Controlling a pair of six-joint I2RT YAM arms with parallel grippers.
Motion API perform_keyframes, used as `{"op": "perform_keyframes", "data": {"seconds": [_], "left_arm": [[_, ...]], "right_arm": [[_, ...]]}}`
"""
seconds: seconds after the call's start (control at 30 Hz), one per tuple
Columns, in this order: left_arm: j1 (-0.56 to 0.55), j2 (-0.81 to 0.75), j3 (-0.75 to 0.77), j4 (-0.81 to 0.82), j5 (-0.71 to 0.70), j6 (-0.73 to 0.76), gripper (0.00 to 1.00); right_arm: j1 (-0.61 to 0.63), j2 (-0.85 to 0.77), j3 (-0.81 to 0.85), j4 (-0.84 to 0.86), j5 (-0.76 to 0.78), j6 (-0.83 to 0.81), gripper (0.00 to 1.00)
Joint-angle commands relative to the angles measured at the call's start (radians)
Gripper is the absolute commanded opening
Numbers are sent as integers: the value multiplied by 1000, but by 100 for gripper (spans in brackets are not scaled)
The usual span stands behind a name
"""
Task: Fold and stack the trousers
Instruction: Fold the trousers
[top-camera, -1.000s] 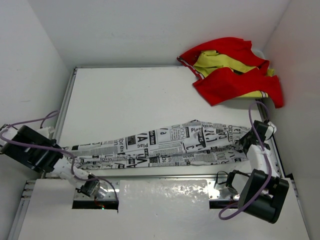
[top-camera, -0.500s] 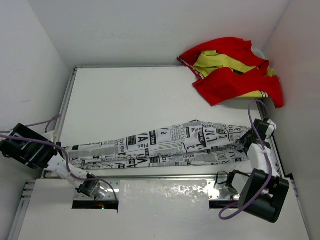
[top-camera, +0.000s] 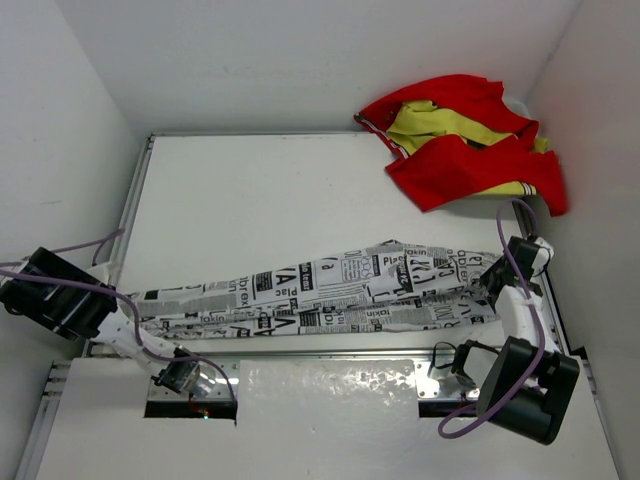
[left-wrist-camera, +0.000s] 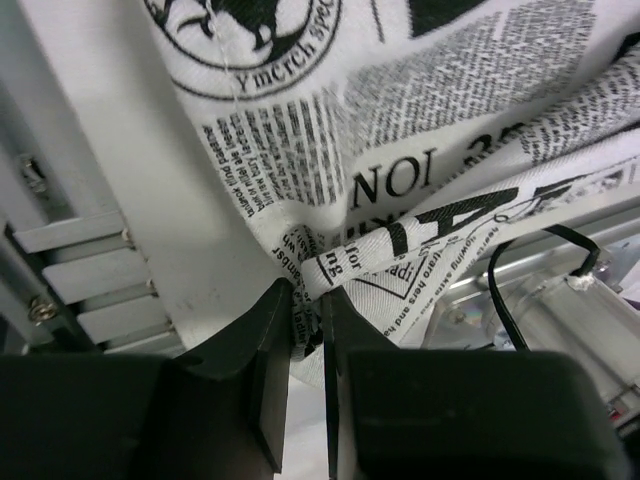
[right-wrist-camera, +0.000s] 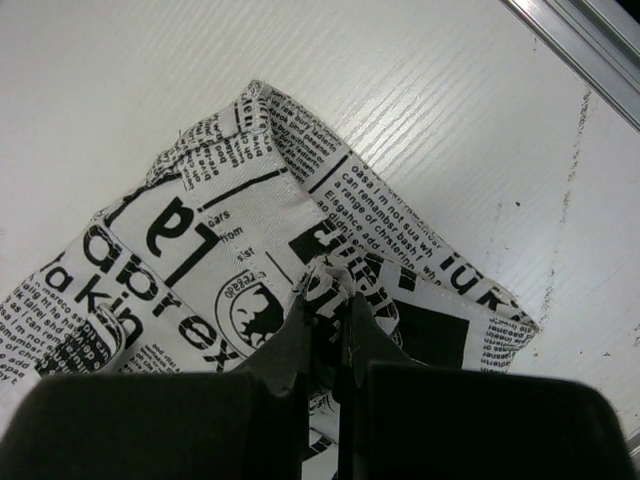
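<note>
The newspaper-print trousers (top-camera: 330, 292) lie stretched in a long band across the near part of the white table, from left to right. My left gripper (top-camera: 135, 312) is shut on the left end of the trousers (left-wrist-camera: 400, 170) near the table's front left edge; cloth is pinched between its fingers (left-wrist-camera: 270, 340). My right gripper (top-camera: 492, 285) is shut on the right end of the trousers (right-wrist-camera: 230, 240), with a bunch of cloth between its fingers (right-wrist-camera: 300, 330).
A red and yellow garment (top-camera: 460, 150) lies heaped at the back right corner. A metal rail (top-camera: 330, 375) runs along the table's front edge, also in the left wrist view (left-wrist-camera: 70, 260). White walls close in left, back and right.
The left arm has moved down to its end of the trousers, the band staying about the same. The right gripper has barely moved.
</note>
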Motion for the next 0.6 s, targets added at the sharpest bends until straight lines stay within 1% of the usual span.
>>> {"op": "perform_keyframes", "data": {"seconds": [0.0, 0.03, 0.13, 0.17, 0.23, 0.37, 0.47, 0.53, 0.57], "left_arm": [[-4, -65, 69, -15, 13, 44, 5], [-4, -65, 87, -26, 13, 47, 5], [-4, -60, 117, -90, 11, 82, 22], [-4, -54, 121, -97, 5, 85, 25], [-4, -45, 117, -101, -16, 84, 27], [-1, -19, 74, -71, -117, 59, 32], [5, -22, 62, -49, -142, 59, 31], [5, -17, 63, -46, -148, 57, 23], [5, -13, 66, -43, -148, 45, 16]], "right_arm": [[3, 4, 46, 23, 34, -10, 0], [3, 5, 48, 23, 36, -10, 0], [1, 5, 52, 23, 34, -12, 0], [1, 8, 52, 23, 33, -12, 0], [3, 8, 54, 23, 34, -12, 0], [1, 5, 57, 19, 36, -17, 0], [1, 7, 57, 20, 39, -17, 0], [1, 7, 56, 20, 39, -17, 0], [3, 7, 56, 20, 37, -15, 0]]}}
